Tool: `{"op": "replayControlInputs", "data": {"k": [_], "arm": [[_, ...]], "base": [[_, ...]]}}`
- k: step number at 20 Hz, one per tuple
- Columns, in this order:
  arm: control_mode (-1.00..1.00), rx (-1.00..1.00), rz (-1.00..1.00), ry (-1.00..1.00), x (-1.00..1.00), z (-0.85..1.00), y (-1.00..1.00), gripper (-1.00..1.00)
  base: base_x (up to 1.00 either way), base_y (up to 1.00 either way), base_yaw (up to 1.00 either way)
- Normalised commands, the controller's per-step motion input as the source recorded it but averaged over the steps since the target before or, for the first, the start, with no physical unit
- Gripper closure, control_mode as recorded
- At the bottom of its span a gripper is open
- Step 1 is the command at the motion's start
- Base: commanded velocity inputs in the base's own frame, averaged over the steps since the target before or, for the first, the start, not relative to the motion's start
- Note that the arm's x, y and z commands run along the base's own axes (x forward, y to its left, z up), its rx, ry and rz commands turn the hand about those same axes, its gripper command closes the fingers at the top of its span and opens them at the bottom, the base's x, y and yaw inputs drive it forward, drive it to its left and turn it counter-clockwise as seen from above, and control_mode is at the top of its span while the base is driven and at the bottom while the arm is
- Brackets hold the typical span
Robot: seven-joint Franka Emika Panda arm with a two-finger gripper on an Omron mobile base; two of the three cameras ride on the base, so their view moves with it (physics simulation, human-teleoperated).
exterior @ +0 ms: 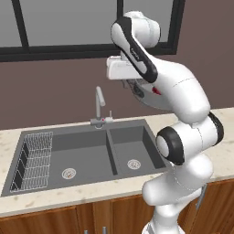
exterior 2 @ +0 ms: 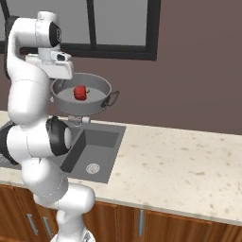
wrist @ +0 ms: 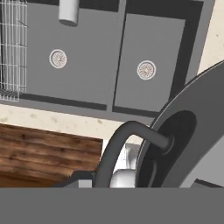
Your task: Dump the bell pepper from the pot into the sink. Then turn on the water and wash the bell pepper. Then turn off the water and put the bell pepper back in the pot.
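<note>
Right base view showed the pot (exterior 2: pixel 97 97) lifted well above the counter (exterior 2: pixel 189 156), tilted a little, with the red bell pepper (exterior 2: pixel 80 92) lying inside it. The gripper (exterior 2: pixel 56 64) sat at the pot's rim on the arm's side; its jaws were hidden, though the raised pot suggests a narrow clamp on that handle (wrist: pixel 127 146). Below lay the sink (exterior: pixel 87 155) with its faucet (exterior: pixel 98 106). Dumping appeared to be the step in hand. Next, the pot would likely need tipping further over a basin so the pepper rolls out.
</note>
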Motion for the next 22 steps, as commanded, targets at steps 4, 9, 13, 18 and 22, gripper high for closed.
{"op": "replayControlInputs", "data": {"k": [4,9,13,18,22], "arm": [[-1.00,0.03,0.07,0.00,0.00,0.31,1.00,1.00],[-1.00,0.00,0.07,-0.07,0.00,0.01,0.95,1.00],[-1.00,0.03,0.07,-0.10,0.00,0.00,0.86,1.00],[-1.00,0.08,0.07,-0.12,-0.02,0.00,0.70,1.00],[-1.00,0.12,0.04,-0.18,-0.02,-0.13,0.49,1.00]], "base": [[0.00,0.00,0.00],[0.00,0.00,0.00],[0.00,0.00,0.00],[0.00,0.00,0.00],[0.00,0.00,0.00]]}}
